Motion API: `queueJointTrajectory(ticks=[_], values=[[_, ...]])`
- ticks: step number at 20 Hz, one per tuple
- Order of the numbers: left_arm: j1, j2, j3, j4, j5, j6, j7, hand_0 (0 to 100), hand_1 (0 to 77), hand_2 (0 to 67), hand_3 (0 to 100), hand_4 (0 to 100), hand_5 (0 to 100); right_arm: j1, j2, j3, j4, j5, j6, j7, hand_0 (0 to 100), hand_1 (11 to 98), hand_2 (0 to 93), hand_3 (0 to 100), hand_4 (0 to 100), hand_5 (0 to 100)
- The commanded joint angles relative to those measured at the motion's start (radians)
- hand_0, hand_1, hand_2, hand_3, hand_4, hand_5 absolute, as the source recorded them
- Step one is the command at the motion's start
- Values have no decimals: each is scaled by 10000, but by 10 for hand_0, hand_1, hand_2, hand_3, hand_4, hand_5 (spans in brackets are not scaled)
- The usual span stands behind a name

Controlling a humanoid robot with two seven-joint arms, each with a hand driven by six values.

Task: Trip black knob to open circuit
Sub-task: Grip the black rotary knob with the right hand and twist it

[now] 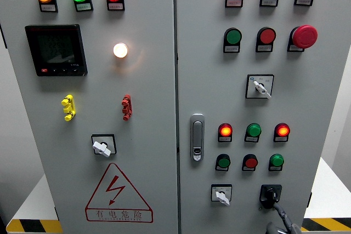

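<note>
Reaching up from lower right, right hand (282, 220) — fingers (278, 210) touch black knob (269, 194), grip unclear.

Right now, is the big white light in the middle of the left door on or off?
On. The white light shines bright and throws a warm glow on the grey door around it.

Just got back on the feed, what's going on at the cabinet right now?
The robot faces a grey control cabinet with several indicator lamps lit. Its right hand comes up from the bottom edge at the lower right, with a fingertip at or just below the black knob on the right door. I cannot tell whether it grips the knob. The left arm is not visible.
</note>
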Motion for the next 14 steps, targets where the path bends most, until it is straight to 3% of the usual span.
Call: queueJointTrajectory(ticks=[1, 14], values=[[6, -1, 0, 0, 0, 0, 0, 0, 0, 195, 262, 98, 86, 1, 0, -15, 67, 0, 1, 1, 1000, 514, 0, 942, 994, 1000], [-10, -1, 0, 0, 0, 0, 0, 0, 0, 195, 262, 98, 86, 1, 0, -122, 83, 0, 1, -76, 1000, 499, 1, 967, 1000, 1000]])
